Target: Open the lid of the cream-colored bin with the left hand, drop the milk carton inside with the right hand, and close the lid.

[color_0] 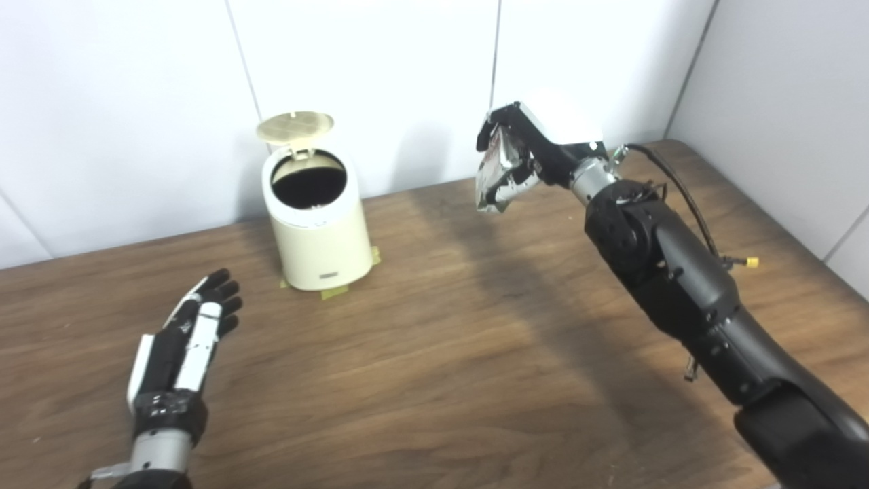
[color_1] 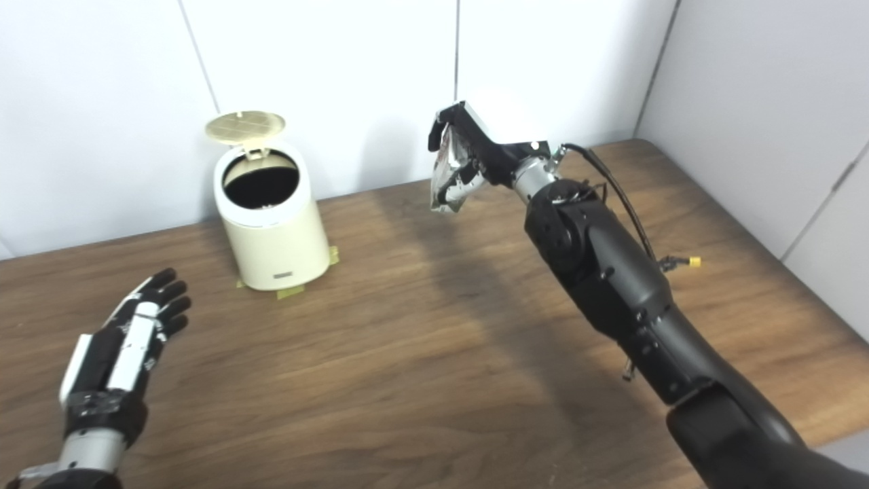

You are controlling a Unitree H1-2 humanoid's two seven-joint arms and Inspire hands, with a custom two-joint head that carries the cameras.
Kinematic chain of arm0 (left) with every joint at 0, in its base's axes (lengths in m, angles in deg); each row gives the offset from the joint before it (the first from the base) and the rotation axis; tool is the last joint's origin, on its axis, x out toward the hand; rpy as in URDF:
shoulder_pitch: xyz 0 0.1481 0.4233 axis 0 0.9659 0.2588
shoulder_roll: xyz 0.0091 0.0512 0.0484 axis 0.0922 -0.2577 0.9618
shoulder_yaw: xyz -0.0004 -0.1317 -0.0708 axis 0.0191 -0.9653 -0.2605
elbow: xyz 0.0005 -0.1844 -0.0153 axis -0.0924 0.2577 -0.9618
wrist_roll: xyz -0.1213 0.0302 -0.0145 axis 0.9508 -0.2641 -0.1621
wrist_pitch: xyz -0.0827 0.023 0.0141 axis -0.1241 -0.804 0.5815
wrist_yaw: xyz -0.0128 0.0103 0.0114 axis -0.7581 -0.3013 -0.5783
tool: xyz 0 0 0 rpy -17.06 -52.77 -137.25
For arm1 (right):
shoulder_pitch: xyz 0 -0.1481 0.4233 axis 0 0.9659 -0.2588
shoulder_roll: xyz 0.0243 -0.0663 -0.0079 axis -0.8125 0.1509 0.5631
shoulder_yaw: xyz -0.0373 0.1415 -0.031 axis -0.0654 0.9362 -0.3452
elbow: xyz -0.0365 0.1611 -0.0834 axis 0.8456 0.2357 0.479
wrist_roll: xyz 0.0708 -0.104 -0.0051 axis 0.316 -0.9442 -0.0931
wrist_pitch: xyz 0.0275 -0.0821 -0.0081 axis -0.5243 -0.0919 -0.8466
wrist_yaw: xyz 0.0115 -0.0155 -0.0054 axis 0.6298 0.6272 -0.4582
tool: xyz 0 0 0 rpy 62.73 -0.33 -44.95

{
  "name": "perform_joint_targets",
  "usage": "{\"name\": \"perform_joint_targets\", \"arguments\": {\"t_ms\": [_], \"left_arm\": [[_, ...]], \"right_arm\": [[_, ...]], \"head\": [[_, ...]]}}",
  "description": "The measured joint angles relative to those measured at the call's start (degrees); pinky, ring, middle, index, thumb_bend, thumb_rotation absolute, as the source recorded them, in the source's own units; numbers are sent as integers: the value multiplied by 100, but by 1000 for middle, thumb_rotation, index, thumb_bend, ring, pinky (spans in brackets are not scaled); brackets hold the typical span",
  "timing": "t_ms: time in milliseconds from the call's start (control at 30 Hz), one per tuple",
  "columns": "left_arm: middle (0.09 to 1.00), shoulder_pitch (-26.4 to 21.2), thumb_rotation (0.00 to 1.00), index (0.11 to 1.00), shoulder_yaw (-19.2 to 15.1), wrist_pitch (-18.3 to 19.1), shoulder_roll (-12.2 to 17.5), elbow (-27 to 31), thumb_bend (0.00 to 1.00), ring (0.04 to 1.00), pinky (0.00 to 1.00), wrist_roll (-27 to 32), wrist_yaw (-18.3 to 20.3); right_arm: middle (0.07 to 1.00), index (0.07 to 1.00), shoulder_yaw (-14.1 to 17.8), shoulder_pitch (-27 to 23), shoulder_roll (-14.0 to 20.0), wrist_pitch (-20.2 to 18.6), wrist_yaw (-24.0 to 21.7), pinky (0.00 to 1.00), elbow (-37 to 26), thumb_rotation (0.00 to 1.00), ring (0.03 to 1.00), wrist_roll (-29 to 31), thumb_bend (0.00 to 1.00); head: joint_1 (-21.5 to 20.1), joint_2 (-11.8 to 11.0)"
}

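The cream-colored bin (color_0: 319,238) stands on the wooden table near the back wall, left of centre. Its round lid (color_0: 295,126) is tipped up and open, and the dark inside shows. My right hand (color_0: 526,153) is raised above the table, right of the bin and apart from it. It is shut on a crumpled silvery milk carton (color_0: 494,178) that hangs from its fingers. My left hand (color_0: 190,339) is open and empty, low over the table in front and left of the bin. In the right eye view the bin (color_1: 275,238) and the carton (color_1: 449,183) show the same.
Bits of yellow tape (color_0: 334,292) mark the bin's base. White wall panels stand right behind the bin. The table's right edge (color_0: 801,265) runs along the right wall. A cable (color_0: 686,197) loops off the right forearm.
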Motion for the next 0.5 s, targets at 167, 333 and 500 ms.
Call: {"name": "perform_joint_targets", "arguments": {"t_ms": [167, 333, 500], "left_arm": [[852, 28, 664, 845, 115, -1, -71, 0, 358, 867, 890, -118, -19], [854, 48, 684, 848, 274, -21, -143, -2, 333, 865, 878, -288, -37], [854, 96, 710, 842, 434, -34, -161, -4, 315, 865, 868, -569, -63]], "right_arm": [[501, 529, -65, -193, -394, 2, -156, 348, -331, 0, 370, -139, 514], [523, 507, -171, -543, -734, 230, -159, 364, -342, 0, 381, -136, 514], [519, 513, -214, -897, -1055, 651, -146, 361, -158, 0, 380, -91, 514]], "head": [[333, -44], [632, -105], [800, -141]]}}
